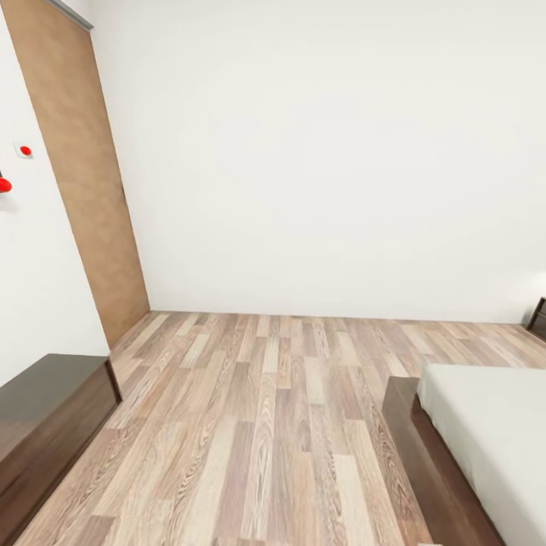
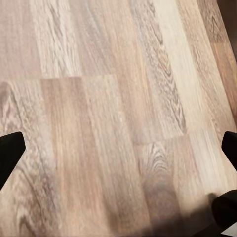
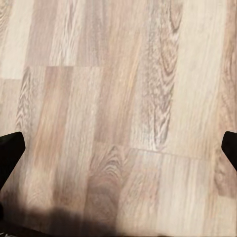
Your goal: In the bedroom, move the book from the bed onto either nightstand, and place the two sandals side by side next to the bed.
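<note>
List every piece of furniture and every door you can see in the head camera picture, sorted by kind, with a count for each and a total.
Bed: 1
Low dark brown cabinet, by the left wall: 1
Dark cabinet corner, at the right edge: 1
Brown door: 1
Total: 4

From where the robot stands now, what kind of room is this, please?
Most likely a bedroom. A bed with a pale mattress on a dark brown frame stands at the right, a low dark brown cabinet against the left wall, and a brown door beyond it, all on a wood-plank floor.
</note>
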